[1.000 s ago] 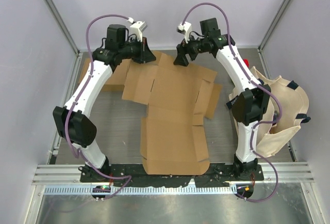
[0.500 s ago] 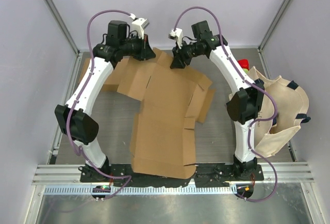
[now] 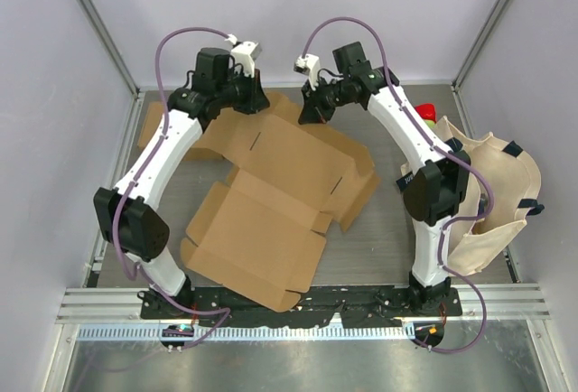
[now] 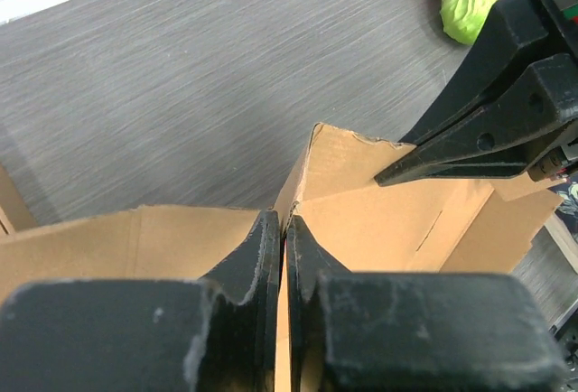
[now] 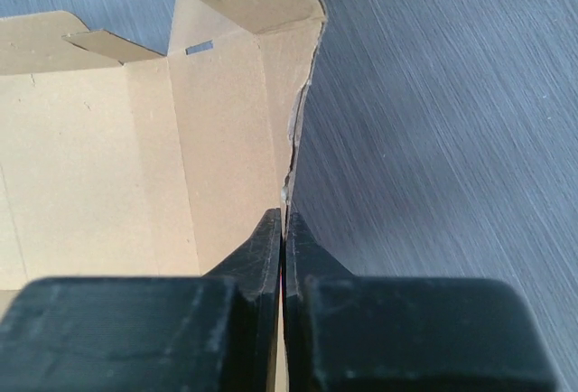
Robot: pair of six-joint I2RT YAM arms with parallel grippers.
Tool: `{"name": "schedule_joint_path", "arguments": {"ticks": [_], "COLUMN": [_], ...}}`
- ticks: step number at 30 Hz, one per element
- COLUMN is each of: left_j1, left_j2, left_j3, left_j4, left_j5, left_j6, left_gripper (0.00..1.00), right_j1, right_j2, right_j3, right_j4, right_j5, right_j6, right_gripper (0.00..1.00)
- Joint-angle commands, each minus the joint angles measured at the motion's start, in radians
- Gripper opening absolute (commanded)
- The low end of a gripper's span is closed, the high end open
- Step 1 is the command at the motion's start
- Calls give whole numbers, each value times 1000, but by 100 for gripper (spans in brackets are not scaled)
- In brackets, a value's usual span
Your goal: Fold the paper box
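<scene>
The left gripper [image 4: 283, 229] and right gripper [image 5: 283, 225] each pinch a flap of the paper box [image 3: 262, 216], which spreads below their fingers. The edge ahead of the right fingers looks frayed; uneven pulling may tear it.

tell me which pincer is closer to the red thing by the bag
Right. The right pincer grips the far edge of the cardboard box, with the red thing off to its right. The left pincer grips that edge farther left, beyond the right one.
</scene>
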Motion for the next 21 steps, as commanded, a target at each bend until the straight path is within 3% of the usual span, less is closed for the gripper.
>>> {"name": "schedule_joint_path", "arguments": {"ticks": [1,5,9,13,18,21], "left_j1": [1,1,8,43,131,220], "left_j2": [-88,-121,-165,-248,-357,-343], "left_j3": [-55,-123,-228,-350,-425,-410], "left_j4": [86,108,90,125,111,152], "left_j5": [-72,-76,-44,48,28,121], "left_j6": [-68,-114,-169,-251,-339,-425], "left_gripper": [8,21,44,49,46,59], "right_j1": [11,30,68,92,128,152], "right_j2": [-73,-78,-92,-110,-128,-138], "right_j3": [7,19,11,7,-12,-7], "right_j4": [85,70,63,70,90,85], "right_j5": [83,193,344,439,531,562], "right_j6": [46,34,-2,-29,-83,-121], "right_gripper": [1,1,1,1,1,1]}}
